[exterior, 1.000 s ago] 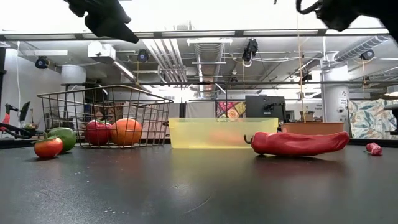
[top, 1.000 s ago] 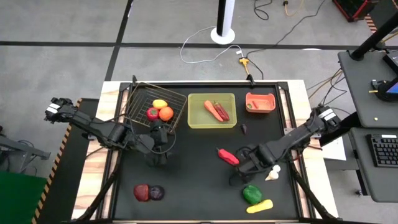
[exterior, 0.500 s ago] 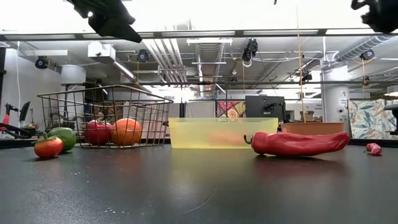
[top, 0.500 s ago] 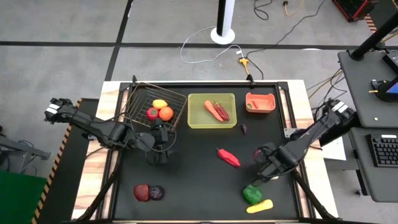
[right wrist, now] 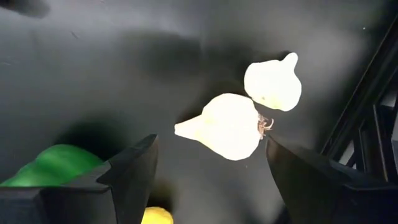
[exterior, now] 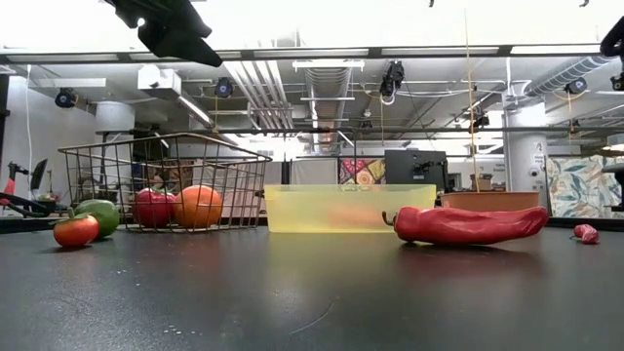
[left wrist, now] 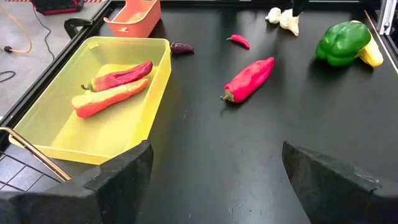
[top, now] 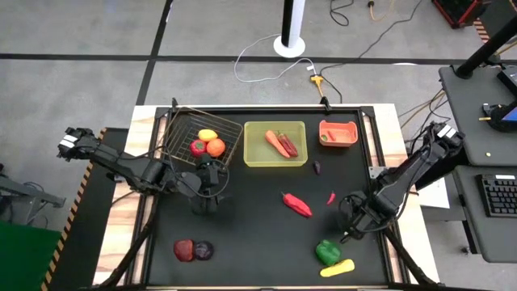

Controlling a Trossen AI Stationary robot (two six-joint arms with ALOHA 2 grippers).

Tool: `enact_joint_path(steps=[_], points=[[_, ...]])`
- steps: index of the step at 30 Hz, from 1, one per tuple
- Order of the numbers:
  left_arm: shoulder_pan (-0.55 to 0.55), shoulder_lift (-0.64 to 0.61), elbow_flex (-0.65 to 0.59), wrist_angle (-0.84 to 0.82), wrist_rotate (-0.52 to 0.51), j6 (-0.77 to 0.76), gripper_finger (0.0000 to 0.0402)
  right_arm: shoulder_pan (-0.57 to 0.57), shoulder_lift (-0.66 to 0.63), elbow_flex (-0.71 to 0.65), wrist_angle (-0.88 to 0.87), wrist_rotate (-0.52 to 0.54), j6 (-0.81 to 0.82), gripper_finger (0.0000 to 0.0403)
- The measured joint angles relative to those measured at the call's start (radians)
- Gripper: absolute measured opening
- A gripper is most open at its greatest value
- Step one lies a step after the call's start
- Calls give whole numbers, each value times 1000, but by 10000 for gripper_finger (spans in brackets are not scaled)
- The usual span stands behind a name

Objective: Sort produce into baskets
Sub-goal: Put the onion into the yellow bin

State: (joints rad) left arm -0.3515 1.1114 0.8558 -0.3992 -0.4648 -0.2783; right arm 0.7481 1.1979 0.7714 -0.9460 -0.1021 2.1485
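Both jaws stand wide and hold nothing. At the left, the left gripper (top: 207,196) hangs just in front of the wire basket (top: 228,127), which holds a tomato (top: 198,148) and two other fruits. In the middle, the yellow tray (top: 252,158) holds a carrot (top: 275,143). At the right, the right gripper (top: 352,230) hovers above two garlic bulbs (right wrist: 229,126), near the green pepper (top: 327,251).

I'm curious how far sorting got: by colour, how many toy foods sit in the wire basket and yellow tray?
Red: 2, round red fruit in wire basket, red pepper in yellow tray
Orange: 2, orange fruit, carrot
Yellow: 1, lemon
Total: 5
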Motion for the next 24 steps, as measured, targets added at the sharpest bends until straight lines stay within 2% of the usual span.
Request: enact_joint_path(steps=[6, 15, 24], points=[[0, 0, 0, 1, 0, -16, 336, 19, 15, -1, 12, -10, 29, 283], [0, 0, 0, 2, 0, -18, 336, 97, 15, -23, 25, -5, 169, 286], [0, 0, 0, 2, 0, -18, 336, 99, 16, -115, 149, 49, 189, 283]])
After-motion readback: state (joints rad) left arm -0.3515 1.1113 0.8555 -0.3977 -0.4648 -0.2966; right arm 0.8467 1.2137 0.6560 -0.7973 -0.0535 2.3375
